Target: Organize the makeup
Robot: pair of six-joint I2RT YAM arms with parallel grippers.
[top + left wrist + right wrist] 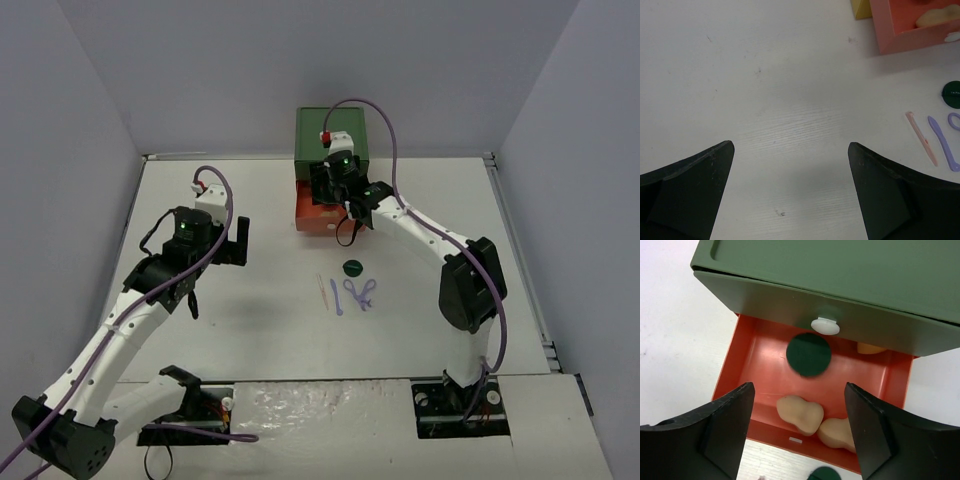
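Inside drawer [740,370], three sponges [800,415] (tan), one disc [808,354]

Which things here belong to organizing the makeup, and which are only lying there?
Belong to the job: dark green disc in the orange drawer; tan sponges beside it; second green disc, pale orange stick and lilac tools on the table.
Not makeup: green drawer box, which only receives the items; the white table.

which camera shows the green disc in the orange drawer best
The right wrist view: the green disc shows whole, unblocked, inside the orange drawer. In the top view the right gripper hides it; the left wrist view catches only the drawer's corner.
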